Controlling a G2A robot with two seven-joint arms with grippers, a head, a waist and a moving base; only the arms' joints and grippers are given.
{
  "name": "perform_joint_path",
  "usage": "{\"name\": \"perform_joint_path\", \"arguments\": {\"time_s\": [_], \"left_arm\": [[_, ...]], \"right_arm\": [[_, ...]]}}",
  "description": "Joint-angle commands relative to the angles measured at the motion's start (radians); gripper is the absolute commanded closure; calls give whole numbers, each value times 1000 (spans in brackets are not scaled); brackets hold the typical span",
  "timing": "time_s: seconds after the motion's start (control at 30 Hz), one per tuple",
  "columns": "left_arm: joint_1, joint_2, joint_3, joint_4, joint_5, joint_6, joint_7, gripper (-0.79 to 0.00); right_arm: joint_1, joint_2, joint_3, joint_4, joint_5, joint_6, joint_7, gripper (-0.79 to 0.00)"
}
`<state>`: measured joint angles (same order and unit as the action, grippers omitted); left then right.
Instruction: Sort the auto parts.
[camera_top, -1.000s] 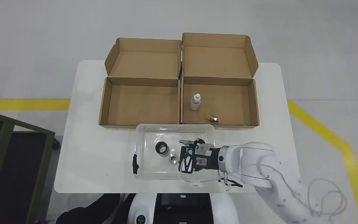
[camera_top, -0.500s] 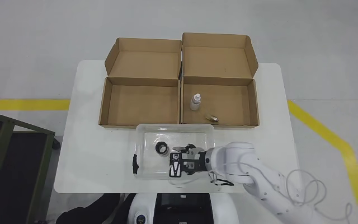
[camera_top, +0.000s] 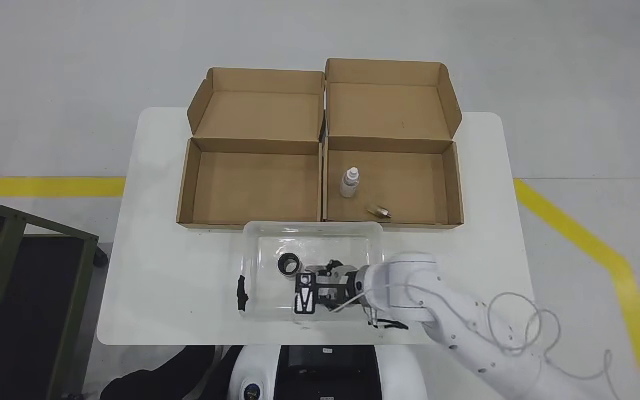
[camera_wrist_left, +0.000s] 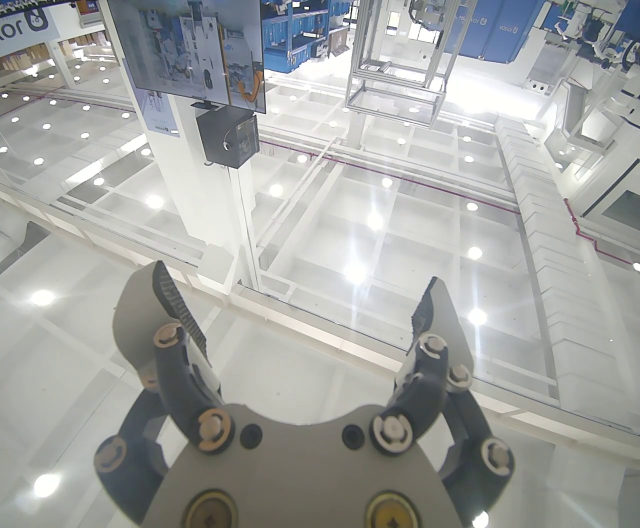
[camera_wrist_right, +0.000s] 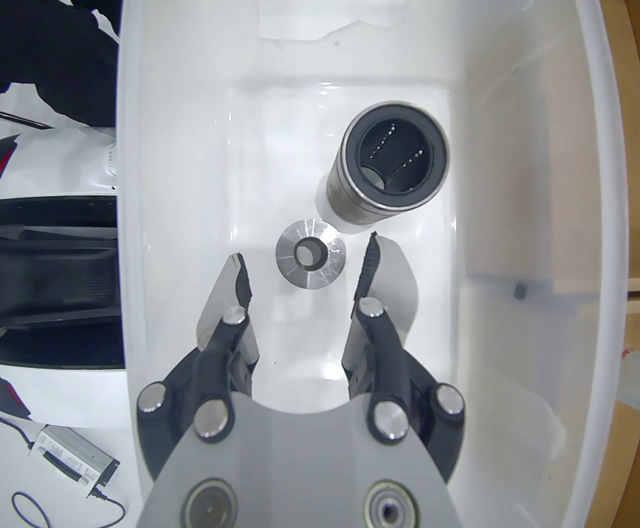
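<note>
Right fingers (camera_wrist_right: 366, 270) spread inside the clear bin (camera_wrist_right: 525, 200).
A small metal ring (camera_wrist_right: 310, 260) lies between their tips, touching neither; a bearing sleeve (camera_wrist_right: 387, 165) sits just beyond one tip. The left fingers (camera_wrist_left: 175, 305) are wide apart too, aimed at the ceiling (camera_wrist_left: 400, 200).

Bearing (camera_wrist_right: 387, 167) brushed metal; flanged ring (camera_wrist_right: 311, 254) shiny metal; tub (camera_wrist_right: 525, 200) glossy plastic; boxes (camera_top: 250, 185) matt cardboard

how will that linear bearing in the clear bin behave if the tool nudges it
The linear bearing looks steel, so probably stiff and heavy for its size. It stands on end; knocked over, its round body would likely roll.
</note>
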<state>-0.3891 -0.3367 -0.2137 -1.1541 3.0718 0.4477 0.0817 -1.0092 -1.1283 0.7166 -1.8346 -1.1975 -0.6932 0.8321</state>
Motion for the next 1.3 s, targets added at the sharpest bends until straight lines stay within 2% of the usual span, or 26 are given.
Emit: {"name": "perform_joint_path", "arguments": {"time_s": [0.0, 0.57, 0.7, 0.87, 0.93, 1.27], "left_arm": [[0, 0, 0, 0, 0, 0, 0, -785], [0, 0, 0, 0, 0, 0, 0, -785], [0, 0, 0, 0, 0, 0, 0, -785], [0, 0, 0, 0, 0, 0, 0, -785], [0, 0, 0, 0, 0, 0, 0, -785], [0, 0, 0, 0, 0, 0, 0, -785]], "right_arm": [[9, -4, -9, 14, -1, 2, -5, -400], [51, -29, -57, 80, -21, 5, -37, -360], [53, -32, -58, 87, -21, 5, -38, -296], [52, -32, -53, 79, -20, -2, -35, -114], [49, -31, -50, 69, -17, -6, -33, -12], [4, -8, 11, -52, 5, -31, -5, 0]]}}
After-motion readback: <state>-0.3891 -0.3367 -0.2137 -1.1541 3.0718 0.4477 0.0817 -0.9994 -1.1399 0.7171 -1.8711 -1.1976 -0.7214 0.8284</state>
